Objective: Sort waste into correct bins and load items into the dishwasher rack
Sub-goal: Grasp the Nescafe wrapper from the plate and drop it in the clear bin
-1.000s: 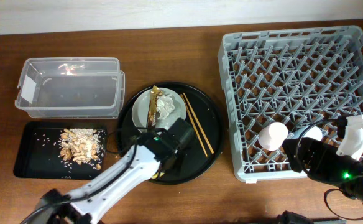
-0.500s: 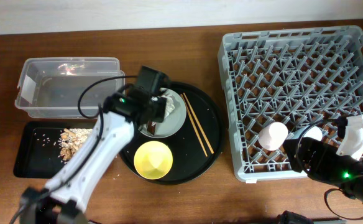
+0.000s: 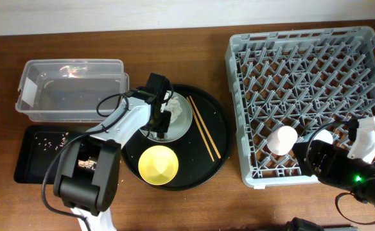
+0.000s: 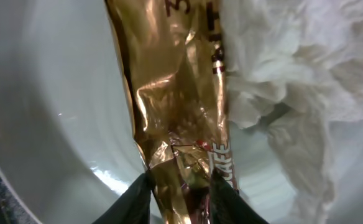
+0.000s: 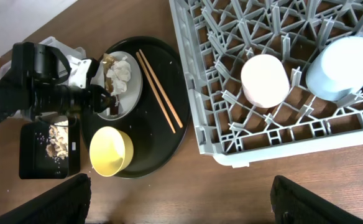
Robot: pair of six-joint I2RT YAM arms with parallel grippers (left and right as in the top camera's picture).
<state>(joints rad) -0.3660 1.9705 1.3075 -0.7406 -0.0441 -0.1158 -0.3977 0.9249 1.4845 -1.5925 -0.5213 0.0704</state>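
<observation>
My left claw (image 4: 180, 202) is open around the one gold-brown wrapper (image 4: 169, 93), which lies on the one plate (image 4: 57, 93) beside one crumpled napkin (image 4: 293, 74); the claw's tips are mostly cut off. Beyond: one yellow bowl (image 3: 158, 163), two chopsticks (image 3: 203, 128), two cups (image 5: 265, 79) in the rack (image 3: 303, 51), near my spread right claw (image 5: 181, 202)

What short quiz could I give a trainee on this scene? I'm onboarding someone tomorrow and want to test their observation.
1. True or false: the pink cup and the light-blue cup stand in the dishwasher rack.
2. Which item is the left hand about to grip? A) napkin B) gold wrapper C) chopsticks
3. Fill in: the yellow bowl sits on the ____.
Key: 1 true; 2 B; 3 round black tray.
</observation>
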